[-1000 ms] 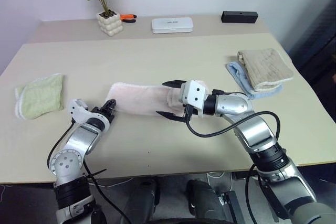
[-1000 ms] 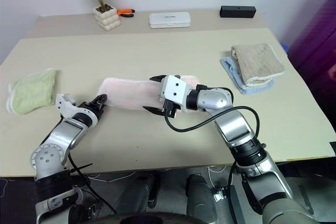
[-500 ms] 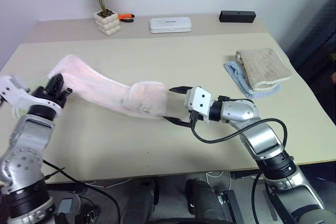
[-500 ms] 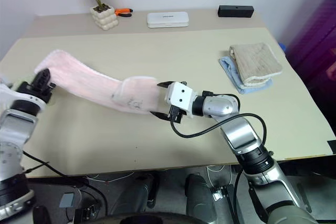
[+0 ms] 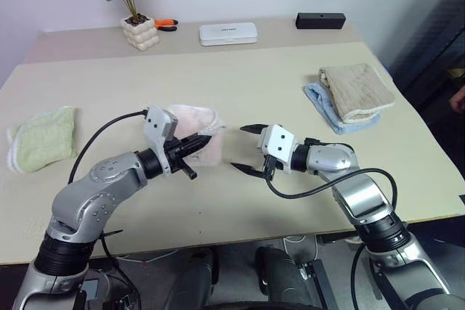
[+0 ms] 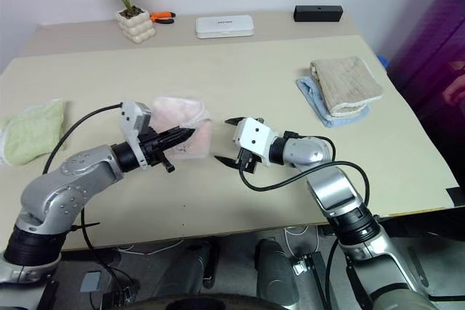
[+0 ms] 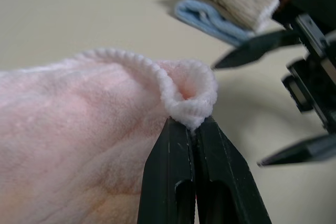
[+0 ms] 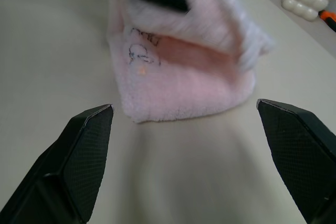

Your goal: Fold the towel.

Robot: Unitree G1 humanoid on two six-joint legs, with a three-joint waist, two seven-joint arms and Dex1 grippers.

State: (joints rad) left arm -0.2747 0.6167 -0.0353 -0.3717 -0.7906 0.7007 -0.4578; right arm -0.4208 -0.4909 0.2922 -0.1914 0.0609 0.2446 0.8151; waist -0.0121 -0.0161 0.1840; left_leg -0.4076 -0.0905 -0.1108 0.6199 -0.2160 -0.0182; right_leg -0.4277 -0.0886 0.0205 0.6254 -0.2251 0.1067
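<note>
The pale pink towel (image 5: 195,120) lies bunched and doubled over near the middle of the table (image 5: 240,78). My left gripper (image 5: 203,137) is shut on the towel's corded hem (image 7: 190,109), and holds that end just above the lower layer. In the left wrist view its fingers (image 7: 176,177) pinch a curl of the hem. My right gripper (image 5: 245,149) stands open just right of the towel, pointing at it, with nothing between its fingers. In the right wrist view the towel (image 8: 178,72) shows faint grey marks, with the upper layer lifted off the lower one.
A light green towel (image 5: 40,136) lies at the table's left edge. A beige towel (image 5: 356,91) on a blue one (image 5: 320,103) sits at the right. A potted plant (image 5: 138,30), orange tool (image 5: 166,25), white case (image 5: 228,33) and black box (image 5: 320,19) line the back.
My left gripper has carried the towel's left end up and across to the right, doubling the long strip into a short heap. The right gripper has backed off to the right, still open.
</note>
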